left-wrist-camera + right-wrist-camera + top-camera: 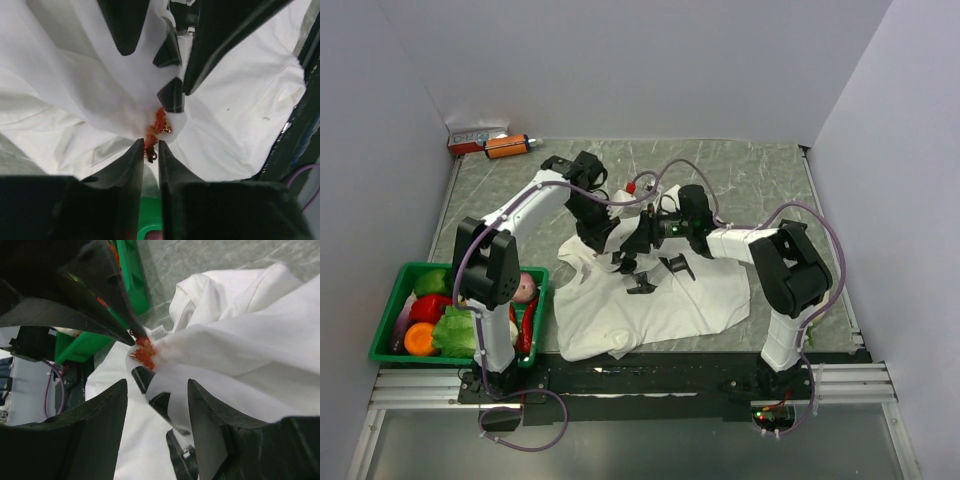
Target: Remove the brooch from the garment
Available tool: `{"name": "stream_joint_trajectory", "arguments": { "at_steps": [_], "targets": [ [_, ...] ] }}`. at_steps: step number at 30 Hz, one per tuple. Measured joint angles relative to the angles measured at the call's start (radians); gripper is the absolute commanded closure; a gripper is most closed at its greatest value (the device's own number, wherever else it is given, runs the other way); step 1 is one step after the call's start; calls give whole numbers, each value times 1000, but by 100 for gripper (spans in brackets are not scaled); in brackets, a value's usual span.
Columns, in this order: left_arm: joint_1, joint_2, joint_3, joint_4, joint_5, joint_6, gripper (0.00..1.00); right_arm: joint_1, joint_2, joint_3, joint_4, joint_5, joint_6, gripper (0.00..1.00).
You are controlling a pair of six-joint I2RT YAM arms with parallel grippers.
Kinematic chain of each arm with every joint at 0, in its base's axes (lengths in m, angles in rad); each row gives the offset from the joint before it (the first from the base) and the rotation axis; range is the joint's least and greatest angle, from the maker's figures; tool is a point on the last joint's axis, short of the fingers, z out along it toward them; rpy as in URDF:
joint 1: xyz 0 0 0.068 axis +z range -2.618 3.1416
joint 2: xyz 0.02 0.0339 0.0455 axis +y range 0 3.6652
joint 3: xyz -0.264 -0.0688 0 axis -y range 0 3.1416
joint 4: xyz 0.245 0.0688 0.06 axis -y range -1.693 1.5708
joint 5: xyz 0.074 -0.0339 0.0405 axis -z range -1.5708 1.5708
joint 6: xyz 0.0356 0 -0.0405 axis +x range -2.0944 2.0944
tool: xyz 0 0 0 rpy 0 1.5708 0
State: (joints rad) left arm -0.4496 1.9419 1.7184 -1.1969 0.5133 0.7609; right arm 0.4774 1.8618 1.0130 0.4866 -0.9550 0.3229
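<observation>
The white garment [660,300] with black printed shapes lies crumpled mid-table. In the left wrist view my left gripper [151,145] is shut on the tiny orange-red brooch [157,126], which is still on a tented peak of the garment [75,75]. In the right wrist view the brooch [144,352] sits at the tip of the left fingers [100,295]. My right gripper [157,385] is open, its jaws either side of a fold of garment [250,340] just below the brooch. In the top view the left gripper [605,240] and the right gripper [642,238] meet over the shirt, where the brooch is hidden.
A green basket [385,320] of vegetables stands at the left front, beside the left arm's base. An orange bottle with a black cap [505,146] and a small box [475,137] lie at the back left corner. Walls close three sides.
</observation>
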Motion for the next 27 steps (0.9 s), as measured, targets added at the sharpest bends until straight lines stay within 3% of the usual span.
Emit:
{"name": "stream_joint_trajectory", "arguments": {
  "at_steps": [4,6,14,19,27],
  "targets": [
    [-2,-1,-57,57,12,-49,53,-4,-41,-34,-16,-3,-11,42],
    [4,-4,-106,127,4,-103,42,-4,-45,-34,-24,-3,-24,42],
    [150,-128,-299,488,-17,-489,40,5,-45,26,-179,41,-185,46],
    [301,-336,-516,674,0,-752,40,17,-29,198,-301,74,-391,49],
    [323,-389,-627,774,56,-946,46,65,186,681,-669,22,-733,56]
  ]
}}
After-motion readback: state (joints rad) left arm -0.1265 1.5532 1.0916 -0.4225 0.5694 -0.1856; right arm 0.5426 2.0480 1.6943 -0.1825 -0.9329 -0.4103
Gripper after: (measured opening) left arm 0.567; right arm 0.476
